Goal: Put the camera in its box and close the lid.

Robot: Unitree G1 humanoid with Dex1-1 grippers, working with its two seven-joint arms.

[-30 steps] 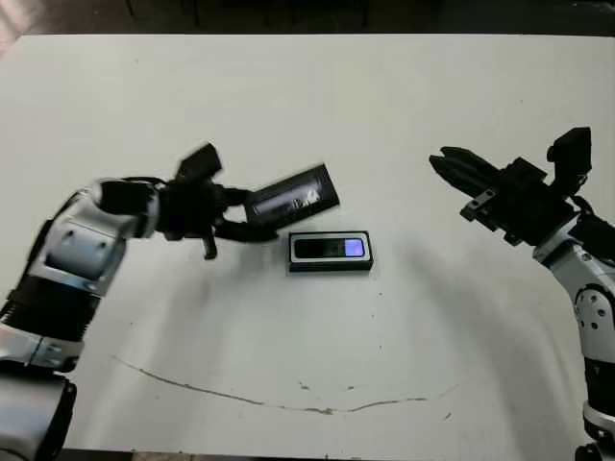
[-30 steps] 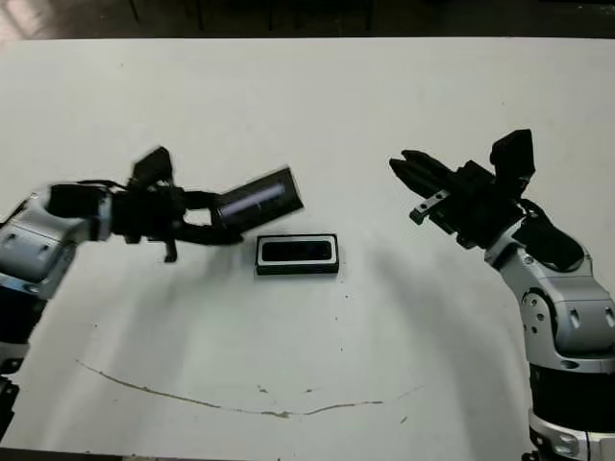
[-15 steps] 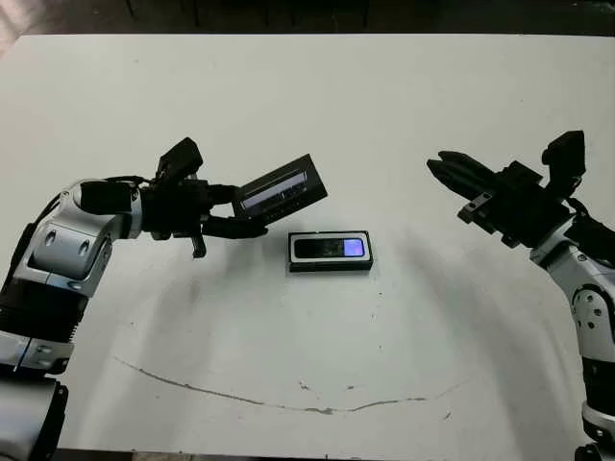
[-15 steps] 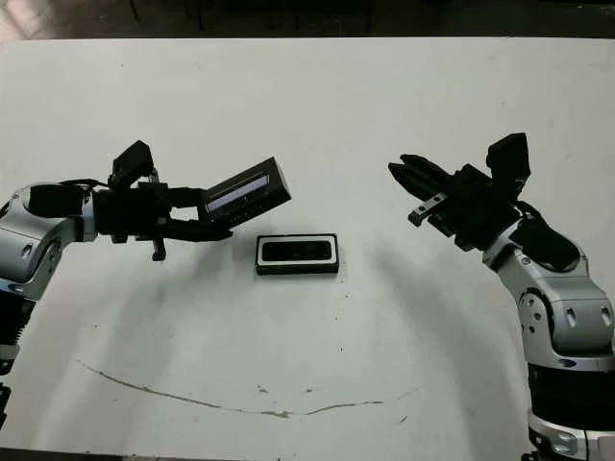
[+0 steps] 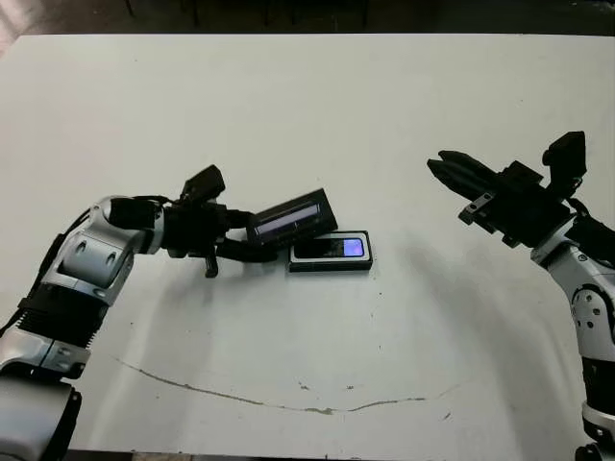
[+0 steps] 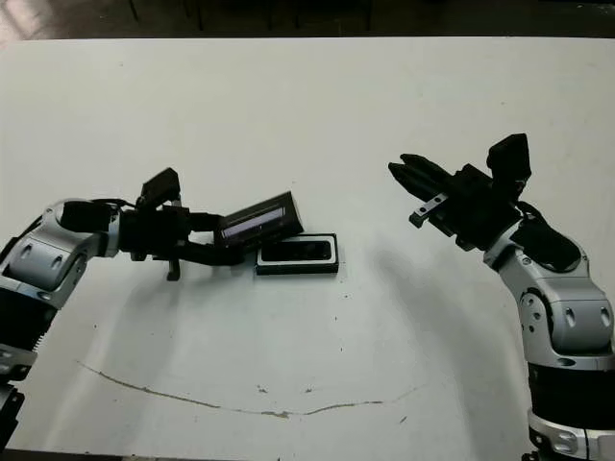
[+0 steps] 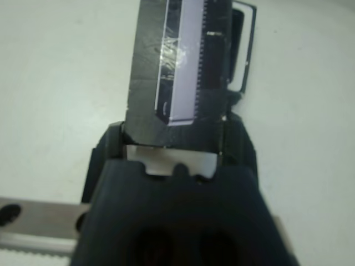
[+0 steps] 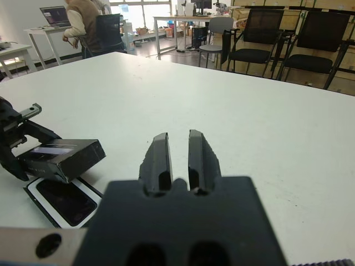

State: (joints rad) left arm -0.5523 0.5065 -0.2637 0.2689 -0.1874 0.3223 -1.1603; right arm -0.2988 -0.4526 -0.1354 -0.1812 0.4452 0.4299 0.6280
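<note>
The box [image 5: 331, 265] lies flat at the middle of the table, its white lining showing around the camera [image 5: 325, 249], which rests inside with a blue glint at the right end. My left gripper [image 5: 250, 237] is shut on the left end of the lid [image 5: 293, 215]. The lid is tilted, pale strip up, and its right end hangs over the box's left end; I cannot tell whether they touch. My right gripper [image 5: 444, 170] hovers shut, well to the right of the box, holding nothing. The right wrist view shows the lid [image 8: 62, 158] above the box [image 8: 36, 193].
A thin brown curved mark [image 5: 288, 403] runs across the table near the front edge. Beyond the far table edge, the right wrist view shows a seated person [image 8: 82, 22] at a desk and several black chairs [image 8: 260, 33].
My left gripper has come down and to the right with the lid, from above and left of the box to over the box's left end. The right arm has stayed still.
</note>
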